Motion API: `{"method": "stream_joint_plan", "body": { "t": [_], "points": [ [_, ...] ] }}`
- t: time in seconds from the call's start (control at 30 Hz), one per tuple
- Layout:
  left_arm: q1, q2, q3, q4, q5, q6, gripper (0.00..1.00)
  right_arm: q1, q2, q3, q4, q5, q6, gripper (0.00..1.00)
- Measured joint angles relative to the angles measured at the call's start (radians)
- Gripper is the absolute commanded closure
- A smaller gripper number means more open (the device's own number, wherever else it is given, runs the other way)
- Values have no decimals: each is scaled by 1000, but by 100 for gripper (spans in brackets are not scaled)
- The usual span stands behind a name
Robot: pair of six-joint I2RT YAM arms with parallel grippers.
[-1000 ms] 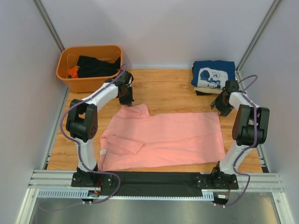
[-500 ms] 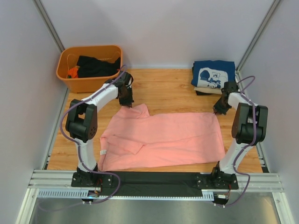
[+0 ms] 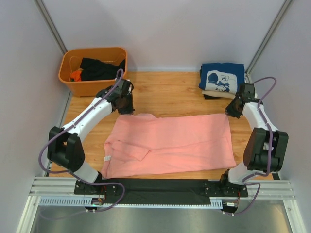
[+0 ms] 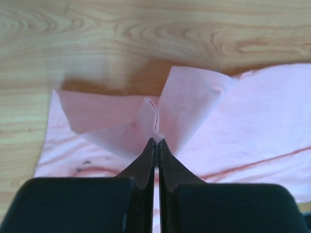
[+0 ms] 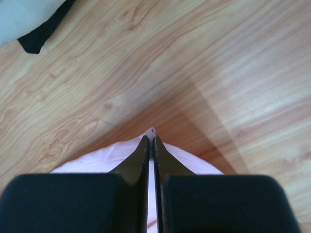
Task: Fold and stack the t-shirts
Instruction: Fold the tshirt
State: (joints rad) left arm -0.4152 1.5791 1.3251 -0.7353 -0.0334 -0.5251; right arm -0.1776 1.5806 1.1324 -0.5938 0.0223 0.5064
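The salmon-pink t-shirt [image 3: 170, 143] lies spread on the wooden table with its far edge lifted. My left gripper [image 3: 127, 108] is shut on its far left corner; in the left wrist view the cloth [image 4: 184, 104] bunches up at the fingertips [image 4: 155, 141]. My right gripper [image 3: 232, 111] is shut on the far right corner, a small tip of pink cloth [image 5: 151, 131] poking out between the pads. The navy t-shirt with white cartoon print [image 3: 221, 77] lies folded on top of beige and dark folded shirts at the back right.
An orange plastic tub [image 3: 92, 70] with dark clothing inside stands at the back left. Grey walls close in the table on both sides and behind. A black strip [image 3: 160, 184] runs along the near edge.
Both grippers have closed on the shirt's far corners and lifted them. The far edge is now straighter, and the left arm has swung out to the left.
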Motion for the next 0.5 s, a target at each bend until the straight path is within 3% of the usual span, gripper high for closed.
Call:
{"method": "stream_joint_plan", "body": {
  "t": [0.2,0.5],
  "points": [
    [-61,-164,-150,-75,-48,-38,100,-37,-114,-98,-1,-15,0,100],
    [-175,-381,-265,-220,-120,-135,100,-115,-150,-158,-10,-78,-1,100]
  ]
}}
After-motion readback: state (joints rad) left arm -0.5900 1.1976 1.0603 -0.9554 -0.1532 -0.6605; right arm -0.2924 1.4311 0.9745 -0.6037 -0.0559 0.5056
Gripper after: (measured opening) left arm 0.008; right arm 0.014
